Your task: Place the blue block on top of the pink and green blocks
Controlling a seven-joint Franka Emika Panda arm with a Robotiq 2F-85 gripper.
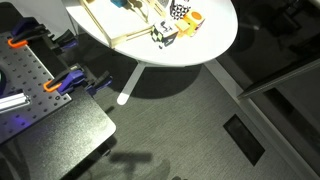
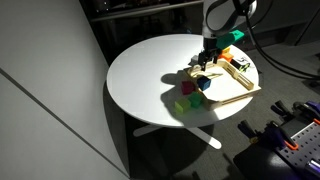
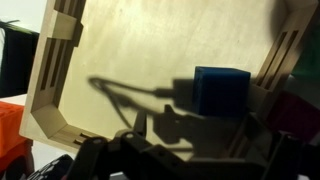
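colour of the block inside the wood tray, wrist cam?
The blue block: plain blue, no pattern. Shows best in the wrist view, on the wooden tray.

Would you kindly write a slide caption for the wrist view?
Blue block resting on the wooden tray, a dark shadow reaching toward it.

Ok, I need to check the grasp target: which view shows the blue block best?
The wrist view: the blue block shows large on the tray. In an exterior view it is only a small speck by the gripper; beyond that I cannot find it.
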